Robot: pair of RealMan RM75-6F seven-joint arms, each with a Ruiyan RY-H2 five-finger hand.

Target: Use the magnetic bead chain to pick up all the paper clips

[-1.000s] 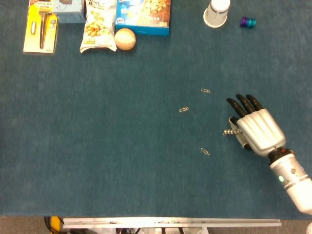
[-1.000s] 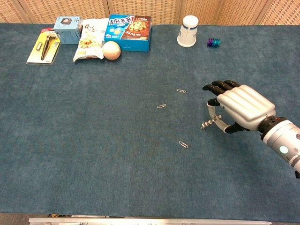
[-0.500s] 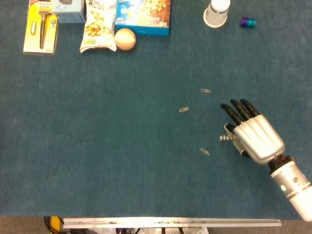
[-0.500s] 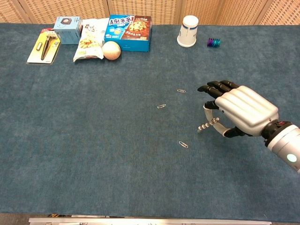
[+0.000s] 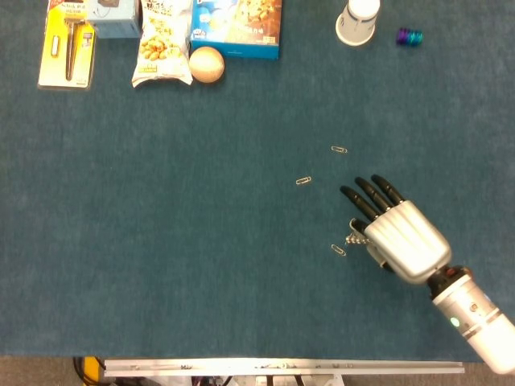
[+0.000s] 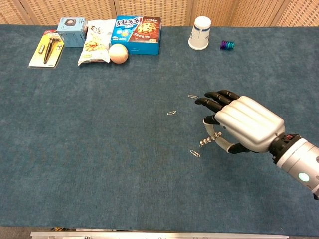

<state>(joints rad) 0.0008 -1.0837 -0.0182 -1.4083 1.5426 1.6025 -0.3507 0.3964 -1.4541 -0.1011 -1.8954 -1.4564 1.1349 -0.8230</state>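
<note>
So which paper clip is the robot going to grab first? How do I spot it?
Probably this one, though that's a guess. Find the robot's right hand low on the blue table, holding a little bead chain. Just below the chain's tip lies a paper clip. The other two clips lie farther up the table; this one is nearest the chain.

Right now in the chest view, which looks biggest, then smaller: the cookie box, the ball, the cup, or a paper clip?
1. cookie box
2. cup
3. ball, close to the cup, so that pair is unsure
4. paper clip, by far the smallest
</note>
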